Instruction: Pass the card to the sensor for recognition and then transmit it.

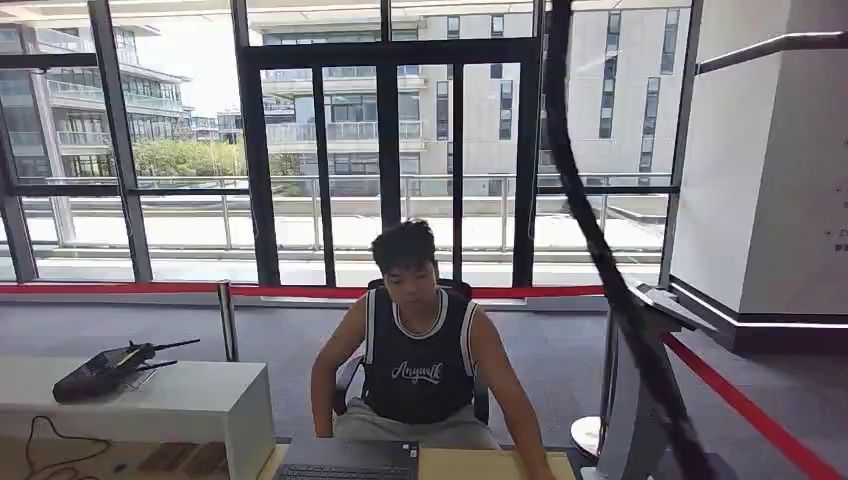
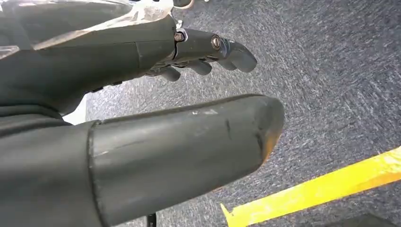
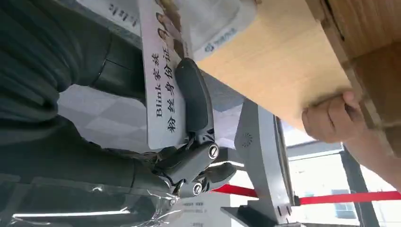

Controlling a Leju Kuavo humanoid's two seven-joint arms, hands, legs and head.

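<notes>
Right hand [image 3: 189,127] with fingers clamped on the card [image 3: 161,80], at the white device on the table edge, likely the sensor; left hand [image 2: 156,94] hangs empty, fingers apart; scanning and handover to the seated person [image 1: 420,370] apparently remain.

**Card held at the white device**

The card [image 3: 163,75] was a white laminated badge printed with "Blink" and black Chinese characters along its length, with small portrait photos at one end. It lay pinned flat under a dark finger of the right hand [image 3: 189,142]. The likely sensor [image 3: 262,165], a white device with a blue logo, stood just beside it.
</notes>
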